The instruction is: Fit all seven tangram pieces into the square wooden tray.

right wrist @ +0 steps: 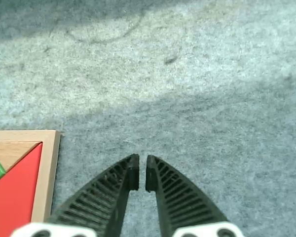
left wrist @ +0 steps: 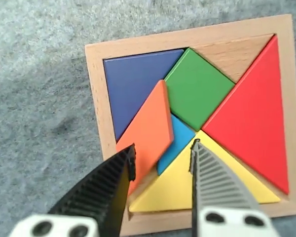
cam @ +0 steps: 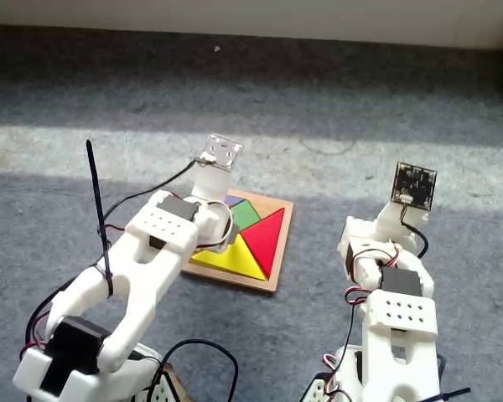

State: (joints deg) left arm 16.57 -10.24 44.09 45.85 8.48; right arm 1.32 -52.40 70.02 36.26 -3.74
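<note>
Left jaws parted above orange piece point(left wrist: 149, 129), bare slot point(left wrist: 234, 55) by tray point(left wrist: 93, 94) edge

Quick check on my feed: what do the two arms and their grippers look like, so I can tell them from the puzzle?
The left arm and right arm are white plastic shells with black motors and thin red and black cables. The left gripper and right gripper have ribbed black fingers on white bases.

spread jaws hang over the orange piece point(left wrist: 147, 129) lying askew on others in the wooden tray point(left wrist: 94, 98).
</note>
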